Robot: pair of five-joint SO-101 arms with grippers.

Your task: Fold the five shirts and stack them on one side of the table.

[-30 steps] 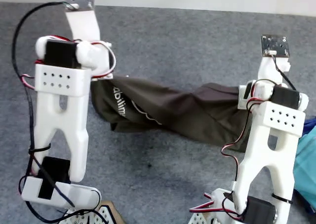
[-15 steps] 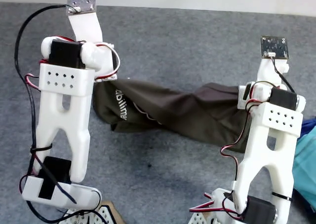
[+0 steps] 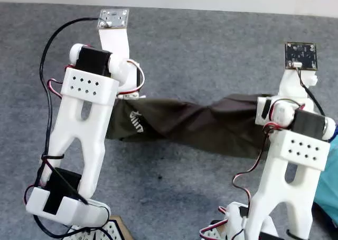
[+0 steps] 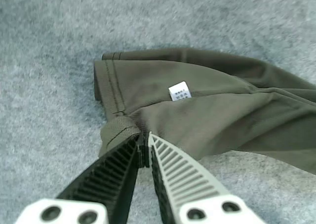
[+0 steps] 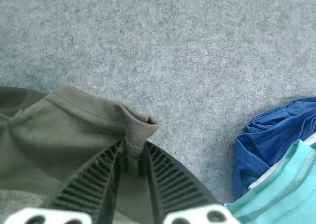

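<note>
The left gripper [image 4: 144, 139] carries its end of the shirt [image 3: 200, 125] toward 5 o'clock, and the cloth draws into a narrower band.

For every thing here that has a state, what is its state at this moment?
Dark olive-green fabric shirt: bunched lengthwise, stretched between both grippers.
Left gripper: shut on the shirt's hem.
Right gripper: shut on the shirt's other end.
Blue fabric shirt: crumpled.
Teal fabric shirt: lying against the blue one, fold unclear.

A dark olive shirt [image 3: 206, 125], blue shirt [image 5: 269, 140], teal shirt [image 5: 286, 184]; mottled grey table [image 3: 211, 49].
</note>
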